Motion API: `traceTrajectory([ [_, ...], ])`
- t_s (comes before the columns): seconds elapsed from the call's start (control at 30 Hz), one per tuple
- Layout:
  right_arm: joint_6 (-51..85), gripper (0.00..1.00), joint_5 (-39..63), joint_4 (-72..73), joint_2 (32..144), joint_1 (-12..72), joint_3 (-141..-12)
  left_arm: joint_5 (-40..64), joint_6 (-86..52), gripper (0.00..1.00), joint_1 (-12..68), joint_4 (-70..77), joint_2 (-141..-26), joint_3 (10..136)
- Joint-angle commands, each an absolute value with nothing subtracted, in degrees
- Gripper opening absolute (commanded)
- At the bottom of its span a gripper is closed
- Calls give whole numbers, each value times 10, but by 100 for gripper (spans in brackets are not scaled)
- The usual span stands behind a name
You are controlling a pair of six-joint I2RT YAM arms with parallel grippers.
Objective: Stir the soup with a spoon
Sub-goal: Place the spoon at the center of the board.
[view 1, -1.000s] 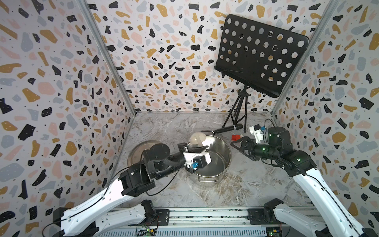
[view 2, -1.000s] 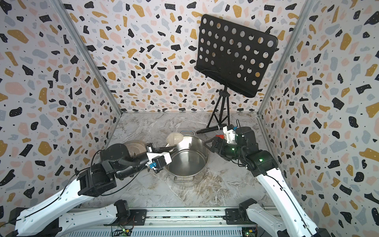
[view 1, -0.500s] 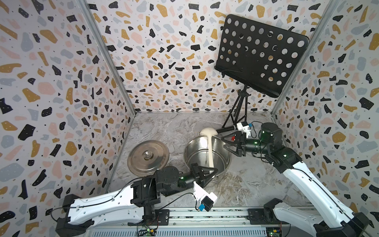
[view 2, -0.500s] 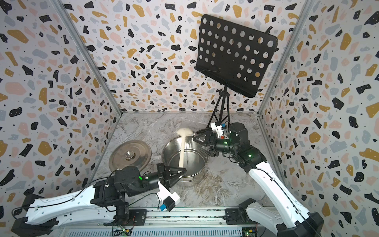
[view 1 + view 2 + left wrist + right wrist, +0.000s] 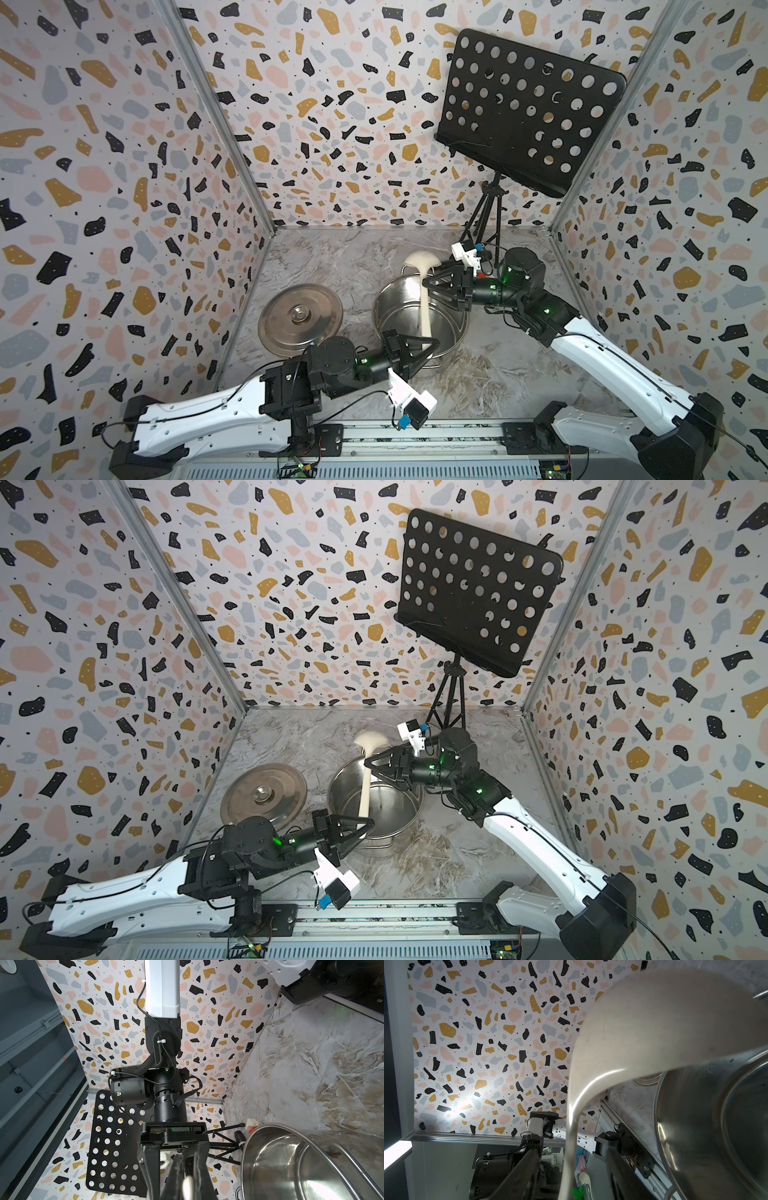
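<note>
The spoon (image 5: pixel 427 305) reaches across the open pot (image 5: pixel 384 307), with its scoop past the far rim. The left gripper (image 5: pixel 431 344) pinches the tip of the handle at the near rim. The right gripper (image 5: pixel 428 286) sits around the handle near the scoop, its fingers apart and not touching it. A lid (image 5: pixel 299 320) lies flat beside the pot. A black music stand (image 5: pixel 528 108) stands behind the right arm.

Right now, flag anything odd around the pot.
The spoon spans the pot the wrong way round: the left gripper pinches its handle tip, while its scoop end sticks out past the far rim. No soup shows inside.
</note>
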State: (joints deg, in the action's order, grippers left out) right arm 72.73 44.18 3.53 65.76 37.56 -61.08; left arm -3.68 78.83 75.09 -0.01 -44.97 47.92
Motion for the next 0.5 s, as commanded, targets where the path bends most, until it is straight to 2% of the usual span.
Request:
traceTrajectory([
  [0.0, 752, 45, 444, 80, 654, 384, -613, -32, 788, 0, 754, 18, -446, 486],
  [0.07, 751, 39, 442, 79, 654, 386, -613, -31, 788, 0, 755, 18, -447, 486],
  [0.27, 750, 30, 445, 75, 658, 387, -612, -27, 786, 0, 754, 20, -450, 485],
  [0.37, 751, 20, 449, 78, 663, 388, -613, -28, 786, 0, 754, 23, -451, 485],
  [0.47, 751, 16, 451, 79, 667, 388, -616, -29, 786, 0, 755, 22, -452, 486],
])
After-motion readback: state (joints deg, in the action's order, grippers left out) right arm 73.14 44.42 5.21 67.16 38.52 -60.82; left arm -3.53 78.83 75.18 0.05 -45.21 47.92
